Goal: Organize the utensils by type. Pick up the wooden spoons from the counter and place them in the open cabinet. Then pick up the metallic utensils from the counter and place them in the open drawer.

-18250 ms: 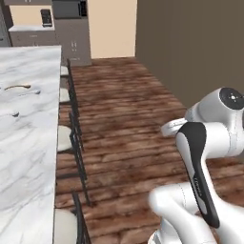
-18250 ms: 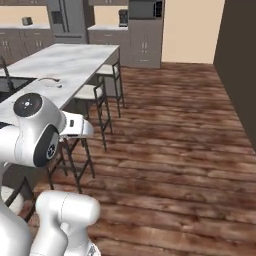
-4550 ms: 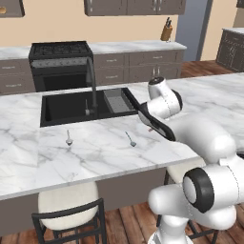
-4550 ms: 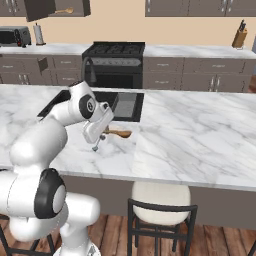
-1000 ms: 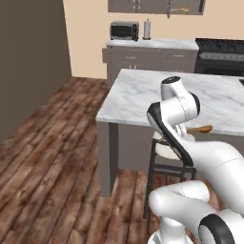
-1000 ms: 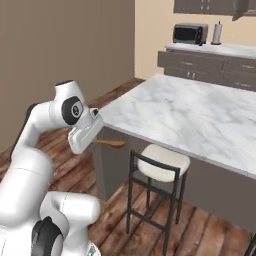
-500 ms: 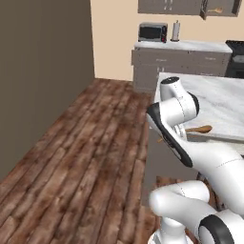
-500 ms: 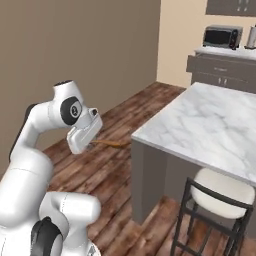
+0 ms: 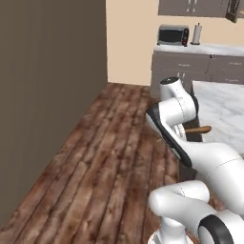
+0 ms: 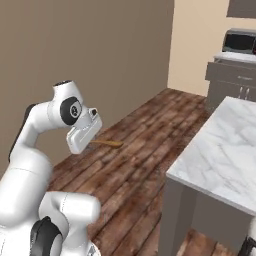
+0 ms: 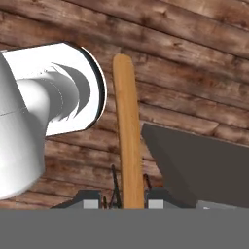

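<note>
My gripper (image 11: 130, 194) is shut on the tan wooden spoon (image 11: 127, 126), whose handle runs straight out between the fingertips (image 11: 114, 187). From the right base view the gripper (image 10: 92, 141) hangs over the wooden floor, the spoon (image 10: 107, 143) sticking out level. In the left base view the spoon (image 9: 198, 129) pokes out from behind the arm, beside the white marble counter (image 9: 224, 109). The open cabinet (image 9: 233, 7) shows at the top right corner. The metallic utensils are out of view, but the open drawer shows under the far counter.
A tall dark brown wall (image 9: 47, 95) stands to the left, with brown plank floor (image 9: 109, 157) in front. A toaster oven (image 9: 172, 35) and a paper towel roll (image 9: 196, 33) stand on the far counter. The island's corner (image 10: 172, 175) is near.
The whole picture has shifted: the base has moved, so the counter slid right and the dark wall came in at left. The spoon stays in the shut gripper.
</note>
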